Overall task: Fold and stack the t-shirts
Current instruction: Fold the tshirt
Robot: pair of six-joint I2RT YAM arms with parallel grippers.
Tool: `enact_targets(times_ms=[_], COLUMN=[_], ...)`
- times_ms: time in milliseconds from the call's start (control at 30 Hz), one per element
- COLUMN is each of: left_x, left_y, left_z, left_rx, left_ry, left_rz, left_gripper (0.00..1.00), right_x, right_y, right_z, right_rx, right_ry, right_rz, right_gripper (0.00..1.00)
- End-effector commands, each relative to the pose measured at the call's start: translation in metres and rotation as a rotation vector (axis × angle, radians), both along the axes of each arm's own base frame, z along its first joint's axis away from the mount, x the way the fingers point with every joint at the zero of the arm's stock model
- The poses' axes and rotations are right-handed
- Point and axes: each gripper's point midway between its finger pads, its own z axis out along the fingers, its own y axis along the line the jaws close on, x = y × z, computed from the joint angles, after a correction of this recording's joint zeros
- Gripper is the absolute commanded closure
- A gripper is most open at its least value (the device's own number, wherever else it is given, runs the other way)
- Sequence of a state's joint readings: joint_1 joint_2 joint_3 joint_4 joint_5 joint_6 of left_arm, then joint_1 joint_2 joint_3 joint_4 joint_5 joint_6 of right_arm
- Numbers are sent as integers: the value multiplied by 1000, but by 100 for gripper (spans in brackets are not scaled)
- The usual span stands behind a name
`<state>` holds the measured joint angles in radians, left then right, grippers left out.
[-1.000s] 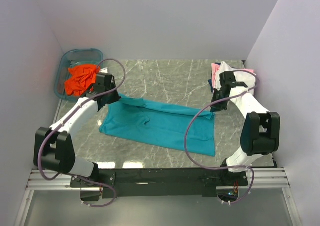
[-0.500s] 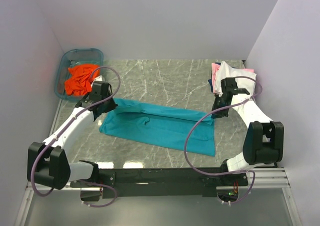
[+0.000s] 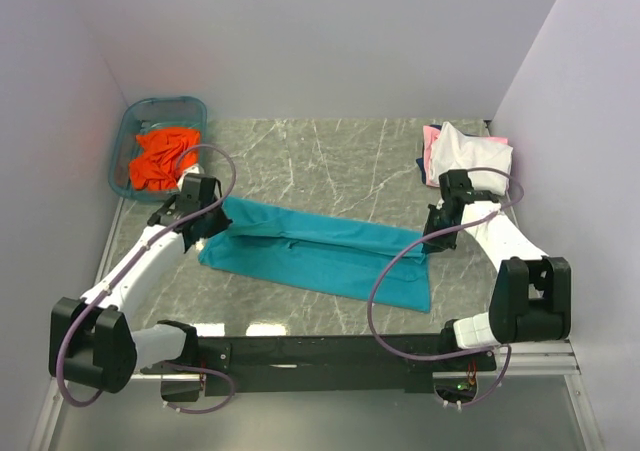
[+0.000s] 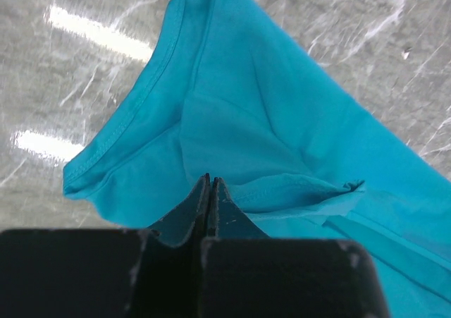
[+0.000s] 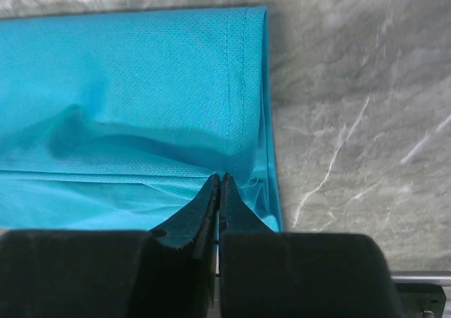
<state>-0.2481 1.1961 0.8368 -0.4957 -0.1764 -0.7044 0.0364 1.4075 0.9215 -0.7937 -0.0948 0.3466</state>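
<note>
The teal t-shirt (image 3: 320,256) lies as a long band across the middle of the table (image 3: 330,151), its long axis running from centre-left to lower right of the top view, with one arm at each end. The left gripper (image 4: 209,191) has its fingers clamped together on cloth at the left end, and the right gripper (image 5: 218,187) is pinched on the hemmed right end. A fold should, I judge, carry toward the bottom of the frame, away from the orange t-shirt (image 3: 160,156) in the tub (image 3: 135,121) at upper left and the white t-shirt (image 3: 470,156) at upper right
</note>
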Motion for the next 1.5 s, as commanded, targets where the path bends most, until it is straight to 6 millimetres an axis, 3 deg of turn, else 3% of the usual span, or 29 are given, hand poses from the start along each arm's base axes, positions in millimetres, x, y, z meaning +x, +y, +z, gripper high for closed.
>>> enact_targets(times_ms=[0,67,100,133,200,267,400,600,800,1000,1167,1467], left_x=[-8,-15,-20,-22,-30,-37,-39,-6,35,57,56,30], left_y=[-2,-9,-11,-15,-21,-21,-22,-40,-61,-80,-92,-119], left_z=[7,9,7,8,16,22,25,19,7,-14,-40,-47], left_rx=[-37,-76,-91,-114,-159,-184,-197,-218,-255,-305,-300,-336], left_ry=[-19,-21,-16,-20,-44,-63,-78,-74,-79,-37,30,96], left_rz=[10,-17,-25,-34,-55,-51,-50,-114,-163,-204,-224,-306], left_gripper=[96,86,75,70,59,56,54,54,54,54,53,52], right_x=[-10,-13,-17,-19,-22,-22,-14,15,35,22,5,-3], right_y=[-2,0,1,2,3,4,4,15,26,32,33,35], right_z=[4,6,6,6,12,19,39,48,31,6,-6,-10], right_rx=[-27,-26,-26,-29,-30,-33,-33,12,58,88,94,102], right_ry=[-4,-10,-6,-6,-17,-40,-96,-141,-117,-25,14,32], right_rz=[-2,8,9,12,20,20,19,39,53,55,47,37], right_gripper=[99,85,72,68,64,61,60,60,60,62,62,63])
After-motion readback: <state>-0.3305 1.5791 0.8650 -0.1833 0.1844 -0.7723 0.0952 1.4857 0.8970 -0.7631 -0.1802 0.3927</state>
